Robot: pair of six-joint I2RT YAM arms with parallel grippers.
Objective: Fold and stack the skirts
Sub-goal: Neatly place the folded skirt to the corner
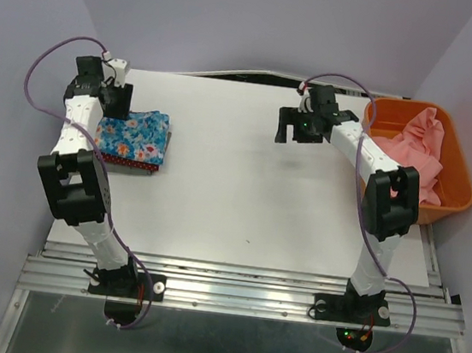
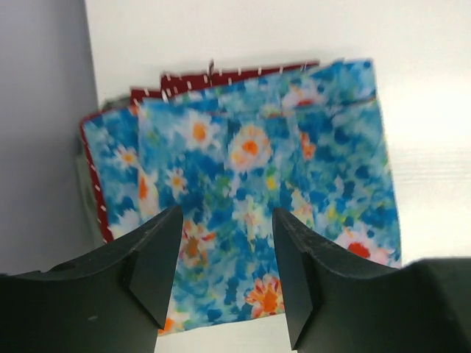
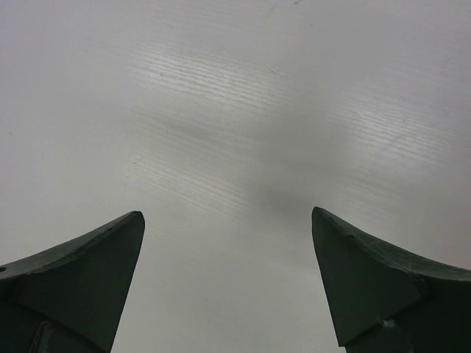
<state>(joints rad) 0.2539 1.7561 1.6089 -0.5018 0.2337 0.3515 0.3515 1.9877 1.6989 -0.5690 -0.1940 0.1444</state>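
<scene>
Hovering over the folded bright blue flower-print cloth skirt [image 1: 138, 133], the left gripper [image 2: 227, 220] has its jaws apart, empty. It tops the dark red dotted skirt [image 2: 221, 76] at the white table's [image 1: 242, 194] nine o'clock. The right gripper [image 3: 228, 220] gapes wide at one o'clock.

Through my right wrist camera I see the right end effector [image 3: 226, 212] with its jaws spread wide. Its two dark fingers [image 3: 81, 272] rise as pointed wedges from the bottom corners, one at the left and one at the right. Between and beyond them lies bare white worktop [image 3: 235, 88], faintly ribbed with fine lines. A soft grey shadow sits just ahead of the gap.
</scene>
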